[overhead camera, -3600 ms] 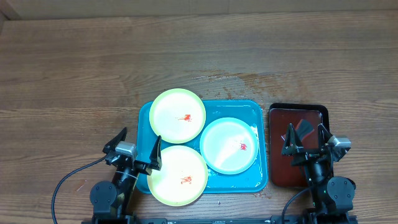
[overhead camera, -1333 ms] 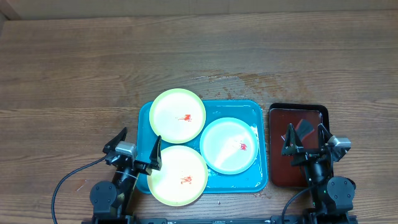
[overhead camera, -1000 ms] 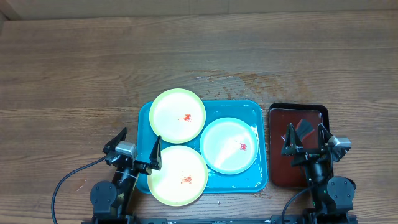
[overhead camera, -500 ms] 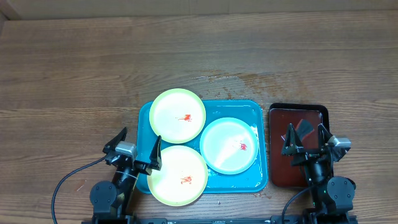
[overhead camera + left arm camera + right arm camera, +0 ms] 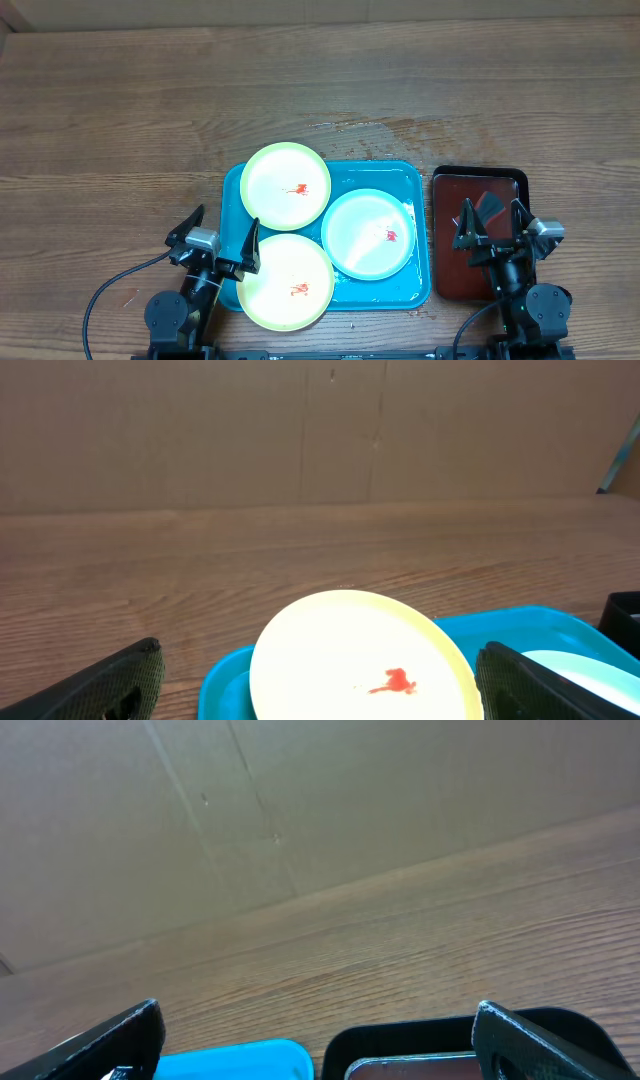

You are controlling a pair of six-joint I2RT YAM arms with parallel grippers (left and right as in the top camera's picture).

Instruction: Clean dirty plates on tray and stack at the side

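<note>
Here we see the plates on the tray, just right of our spread left gripper. Our right gripper, also spread, sits farther right.

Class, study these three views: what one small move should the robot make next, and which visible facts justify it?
Probably lower the right claw toward the dark piece lying in the dark red tray, likely a wiper. It and the left claw stand open and empty, and all three plates on the turquoise tray show red smears, so wiping comes first.
</note>
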